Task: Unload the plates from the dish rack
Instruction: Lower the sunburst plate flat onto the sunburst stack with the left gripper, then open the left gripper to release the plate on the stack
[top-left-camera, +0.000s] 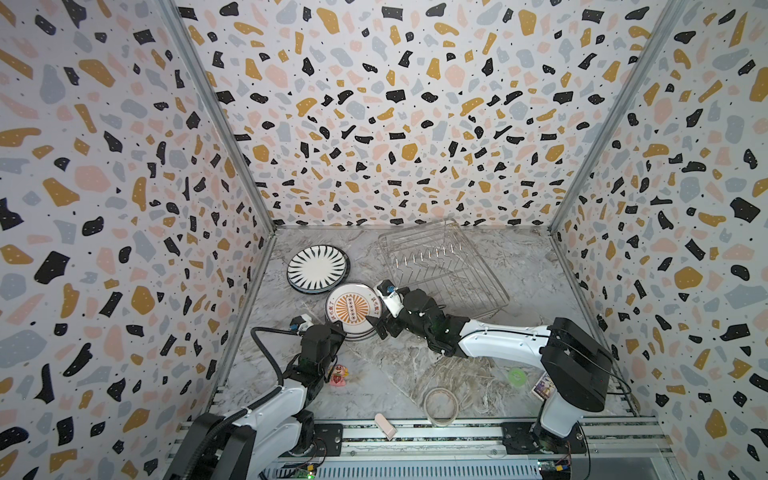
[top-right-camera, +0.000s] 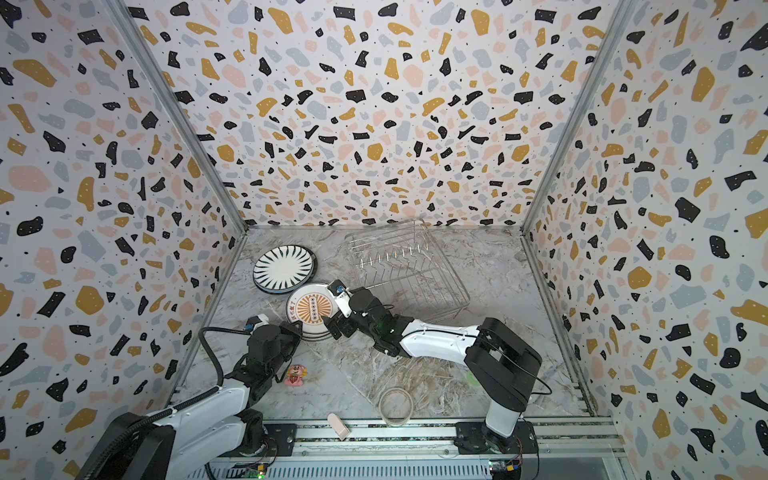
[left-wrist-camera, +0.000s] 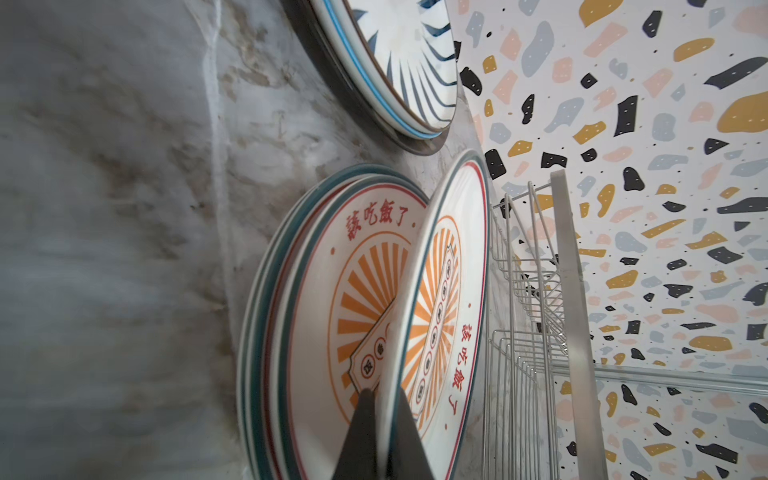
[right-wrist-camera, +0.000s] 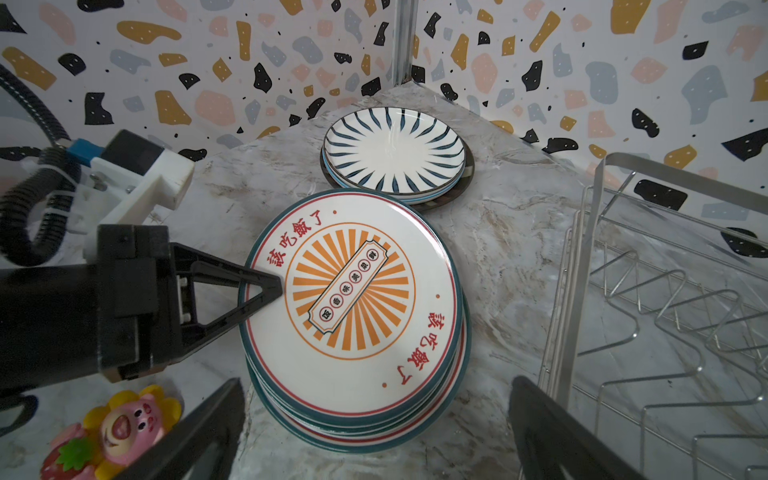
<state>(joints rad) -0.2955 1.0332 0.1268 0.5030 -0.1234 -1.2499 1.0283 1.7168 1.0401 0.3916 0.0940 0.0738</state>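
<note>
A stack of sunburst plates (top-left-camera: 353, 309) (top-right-camera: 309, 307) lies on the marble table, left of the dish rack (top-left-camera: 440, 266) (top-right-camera: 407, 266), whose wires stand bare. My left gripper (left-wrist-camera: 384, 399) (top-left-camera: 338, 328) is shut on the rim of the top sunburst plate (left-wrist-camera: 453, 291), which tilts up off the plates below (left-wrist-camera: 332, 311). My right gripper (right-wrist-camera: 376, 382) (top-left-camera: 376, 326) hangs open over the stack's near-right edge, touching nothing. A second stack, striped plates (top-left-camera: 318, 268) (right-wrist-camera: 395, 153), sits behind, toward the left wall.
A pig-and-strawberry toy (top-left-camera: 338, 375) (right-wrist-camera: 120, 424) lies by the left arm. A translucent tape ring (top-left-camera: 441, 405), a pink block (top-left-camera: 385, 426), a green disc (top-left-camera: 516, 377) and a card (top-left-camera: 542, 386) sit near the front rail. Patterned walls close three sides.
</note>
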